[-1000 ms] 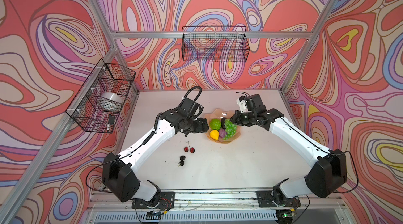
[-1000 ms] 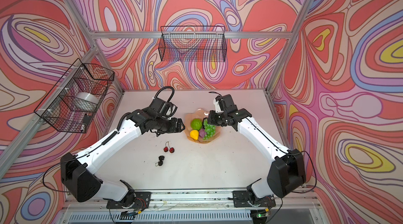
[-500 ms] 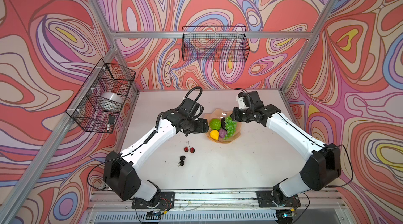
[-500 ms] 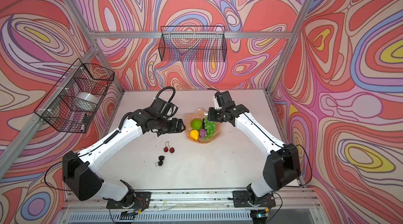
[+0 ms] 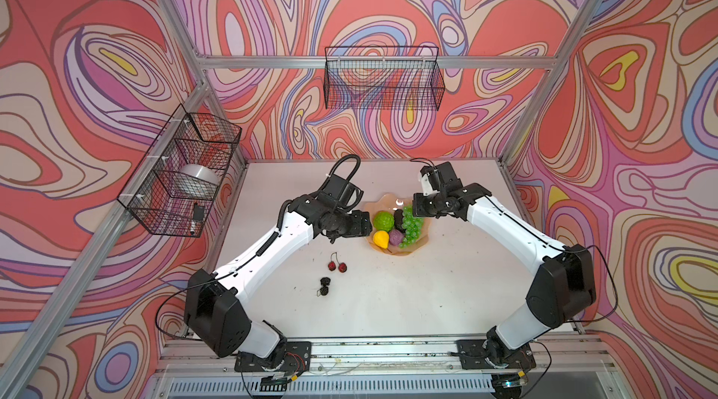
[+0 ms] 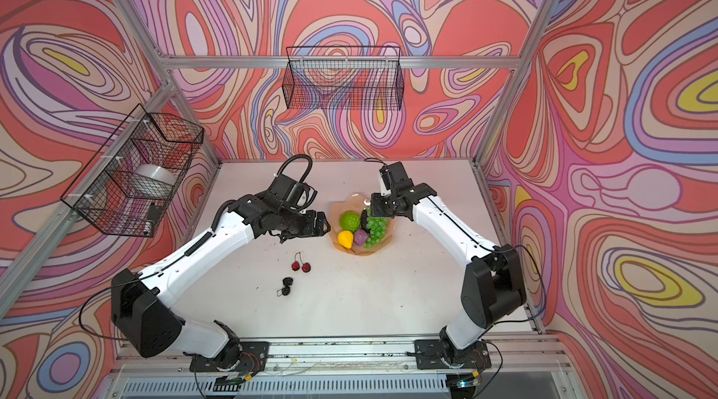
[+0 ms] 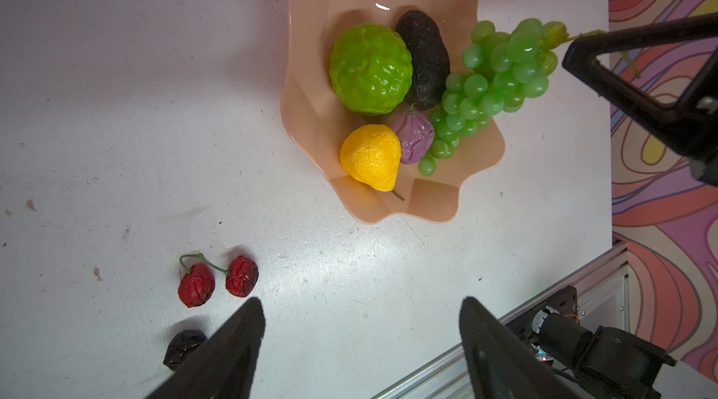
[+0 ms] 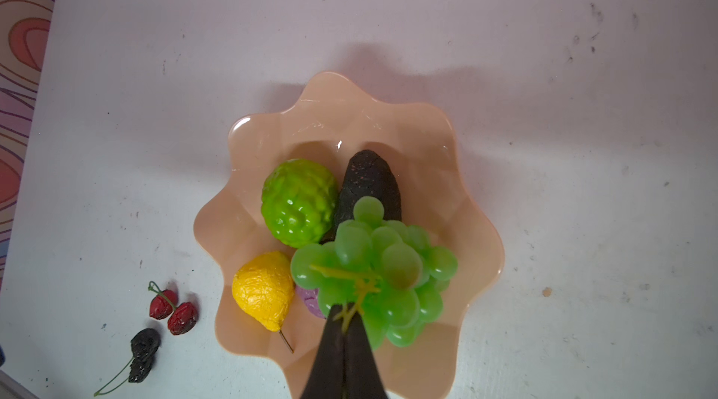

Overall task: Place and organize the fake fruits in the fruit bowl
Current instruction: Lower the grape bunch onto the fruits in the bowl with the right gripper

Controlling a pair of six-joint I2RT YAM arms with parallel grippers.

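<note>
Two claws are flanking the fruit bowl. The right claw (image 8: 344,323) is pinching its jaws tight together on the yellow-green stem (image 8: 351,296) of the green grape bunch (image 8: 373,272), which is hanging right below its tips. Under the bunch the peach-pink fruit bowl (image 8: 478,222) is sitting on the white table (image 8: 544,67), its scalloped rim spreading out all round this claw. Just past the grapes, the dark avocado (image 8: 369,175) is lying in the bowl, touching the bumpy lime-green ball (image 8: 297,202) beside it. Nearer the claw, the yellow fruit (image 8: 264,288) is lying with its thin stalk pointing toward the rim, and the purple bumpy ball (image 7: 413,136) is peeking out between it and the grapes. The lowest grapes are reaching down beside that ball, though I cannot tell whether they are resting on the bowl.

The left claw (image 7: 360,302) is hovering above the table on the opposite side of the bowl, jaws spread wide and holding nothing. The bowl's rim is lying just ahead of it. Beside one finger (image 7: 233,342), the red cherry pair (image 7: 217,280) is lying on the bare table, apart from the bowl. The black berries (image 8: 142,350) are lying just nearer than the cherries, partly hidden behind that finger in the left wrist view.
</note>
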